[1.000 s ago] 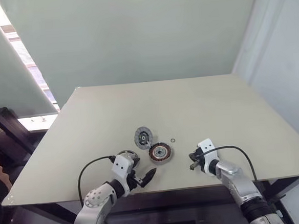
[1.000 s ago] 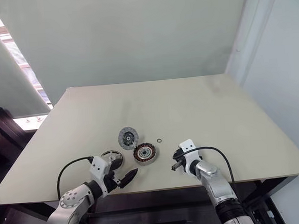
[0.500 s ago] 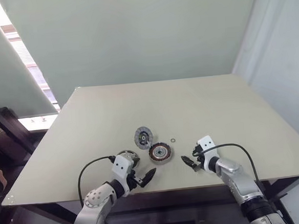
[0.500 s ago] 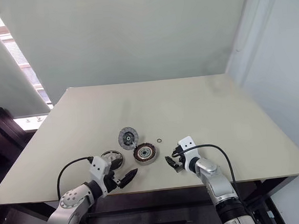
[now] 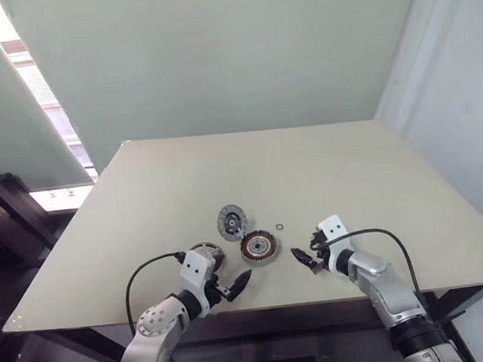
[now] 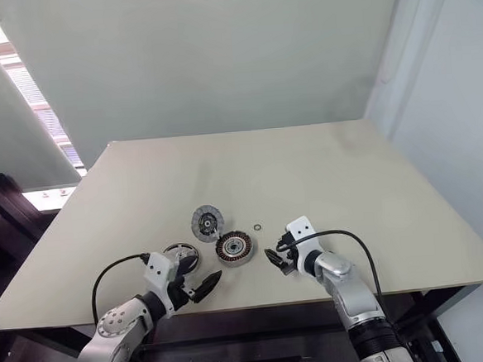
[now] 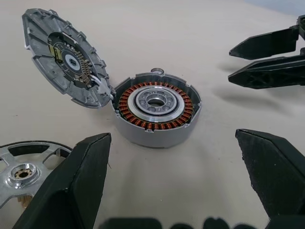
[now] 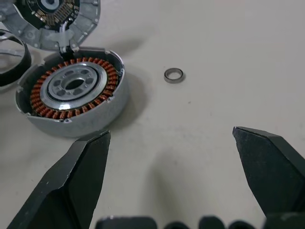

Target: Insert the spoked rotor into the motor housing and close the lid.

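**Right claw spread, rotor not yet seated**

While the table [image 5: 348, 165] carries one of each part, the right gripper [image 6: 273, 259] has gone from pinched to fully spread, empty, just beside the motor housing [image 7: 156, 113]; a pick looks imminent. Left gripper [image 5: 235, 286] stays wide, empty. One lid [image 7: 64, 59] stands open at the housing's edge (apparently hinged). One spoked rotor [image 7: 21, 164] lies left of the housing. One small loose ring [image 8: 173, 75] nearby.

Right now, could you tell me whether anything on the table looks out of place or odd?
Only one oddity: a tiny loose silvery metal ring lies alone on the beige table, apart from the round grey motor housing with copper windings. Its ribbed grey lid stands propped open at the housing's edge; nothing looks spilled or damaged.
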